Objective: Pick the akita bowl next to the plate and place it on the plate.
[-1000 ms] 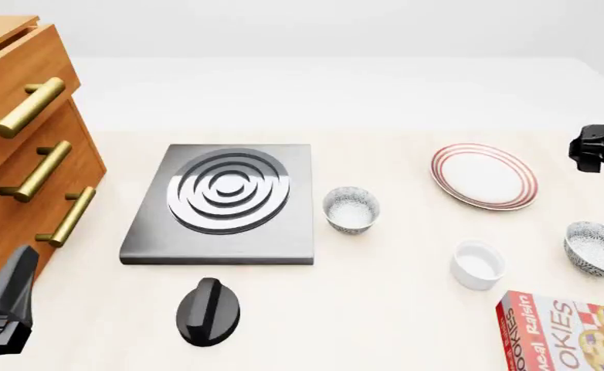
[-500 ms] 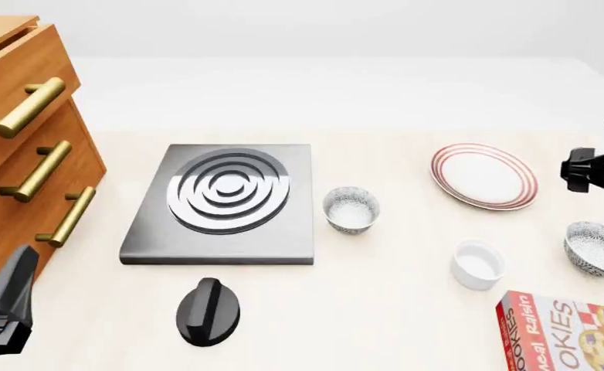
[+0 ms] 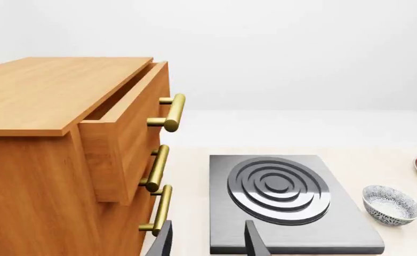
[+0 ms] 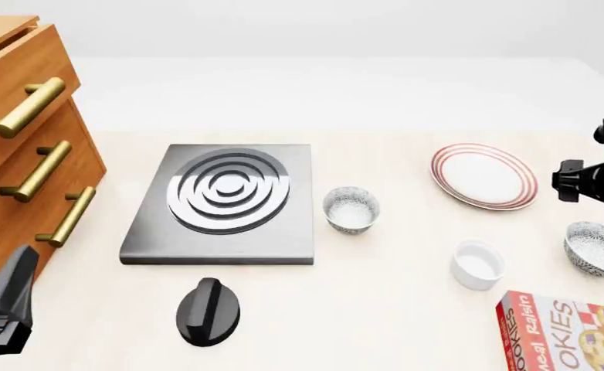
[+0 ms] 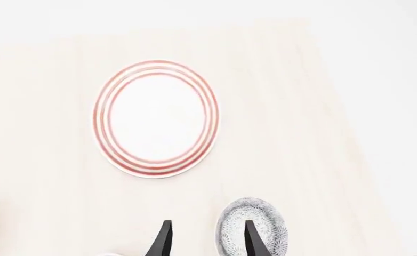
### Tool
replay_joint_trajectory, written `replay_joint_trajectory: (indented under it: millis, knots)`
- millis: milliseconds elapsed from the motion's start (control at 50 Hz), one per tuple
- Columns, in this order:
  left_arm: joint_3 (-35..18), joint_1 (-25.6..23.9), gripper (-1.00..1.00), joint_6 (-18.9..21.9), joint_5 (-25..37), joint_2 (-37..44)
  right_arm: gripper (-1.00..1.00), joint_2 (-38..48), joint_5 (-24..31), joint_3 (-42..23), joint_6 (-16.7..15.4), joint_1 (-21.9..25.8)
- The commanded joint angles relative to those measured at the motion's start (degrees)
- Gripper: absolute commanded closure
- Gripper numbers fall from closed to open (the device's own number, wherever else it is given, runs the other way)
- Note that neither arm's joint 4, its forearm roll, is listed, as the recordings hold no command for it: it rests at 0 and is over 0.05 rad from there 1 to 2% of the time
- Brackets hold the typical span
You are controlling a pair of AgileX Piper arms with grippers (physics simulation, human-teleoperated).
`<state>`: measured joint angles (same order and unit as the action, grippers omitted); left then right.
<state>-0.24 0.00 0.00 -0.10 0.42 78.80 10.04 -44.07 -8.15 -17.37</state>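
The plate (image 4: 484, 176), white with red rings, lies at the right of the table. A speckled akita bowl (image 4: 598, 247) sits near its front right, by the table's right edge. A look-alike bowl (image 4: 351, 209) stands between the plate and the stove. My right gripper (image 4: 582, 184) hovers between plate and right-hand bowl. In the right wrist view my right gripper (image 5: 207, 241) is open and empty, one finger (image 5: 251, 237) over the bowl (image 5: 262, 226), with the plate (image 5: 155, 118) beyond. My left gripper (image 4: 3, 309) rests at the front left; it (image 3: 208, 245) is open and empty.
A black stove plate (image 4: 225, 202) lies in the middle, with a black knob (image 4: 207, 311) in front of it. A wooden drawer cabinet (image 4: 24, 154) with brass handles fills the left. A white cup (image 4: 477, 264) and a cookie box (image 4: 570, 332) stand front right.
My right gripper has come toward the near side and down, ending closer to the right-hand bowl. The left arm and all objects have stayed put.
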Motion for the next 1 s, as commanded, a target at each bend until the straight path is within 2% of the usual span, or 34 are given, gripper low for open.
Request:
replay_joint_trajectory:
  millis: [20,180,220,260,360,440,500,520,560,580,600,680,720,820,840,900,960,1000]
  knots:
    - [0.0,0.0,-1.00,0.0,0.0,0.0,-1.00,2.1,-3.3,2.0,0.2,0.0]
    - [0.0,0.0,-1.00,0.0,0.0,0.0,-1.00,2.5,-3.1,2.3,0.4,0.0]
    - [0.0,0.0,-1.00,0.0,0.0,0.0,-1.00,3.6,-5.4,3.5,0.4,-0.1]
    - [0.0,0.0,-1.00,0.0,0.0,0.0,-1.00,3.0,-4.2,2.9,0.6,-0.2]
    - [0.0,0.0,-1.00,0.0,0.0,0.0,-1.00,4.7,-7.3,4.5,0.9,0.0]
    - [0.0,0.0,-1.00,0.0,0.0,0.0,-1.00,4.3,-6.1,3.9,0.8,0.1]
    - [0.0,0.0,-1.00,0.0,0.0,0.0,-1.00,5.3,-8.1,5.0,0.9,0.0]
    - [0.0,0.0,-1.00,0.0,0.0,0.0,-1.00,4.3,-6.4,4.3,1.1,-0.1]
    - [0.0,0.0,-1.00,0.0,0.0,0.0,-1.00,4.3,-6.4,4.3,1.1,-0.3]
    - [0.0,0.0,-1.00,0.0,0.0,0.0,-1.00,5.6,-9.2,5.9,1.3,-0.3]
    - [0.0,0.0,-1.00,0.0,0.0,0.0,-1.00,5.9,-9.6,6.1,1.3,-0.4]
    - [0.0,0.0,-1.00,0.0,0.0,0.0,-1.00,6.3,-10.1,6.2,1.4,-0.5]
    - [0.0,0.0,-1.00,0.0,0.0,0.0,-1.00,5.5,-8.3,5.1,1.6,-0.3]
    - [0.0,0.0,-1.00,0.0,0.0,0.0,-1.00,7.2,-11.2,6.4,1.8,-0.3]
    - [0.0,0.0,-1.00,0.0,0.0,0.0,-1.00,6.2,-9.3,5.4,1.8,-0.4]
    - [0.0,0.0,-1.00,0.0,0.0,0.0,-1.00,6.2,-9.4,5.6,2.0,-0.3]
    - [0.0,0.0,-1.00,0.0,0.0,0.0,-1.00,7.9,-12.3,6.9,1.7,-0.4]
    - [0.0,0.0,-1.00,0.0,0.0,0.0,-1.00,6.9,-10.2,6.0,1.5,-0.6]
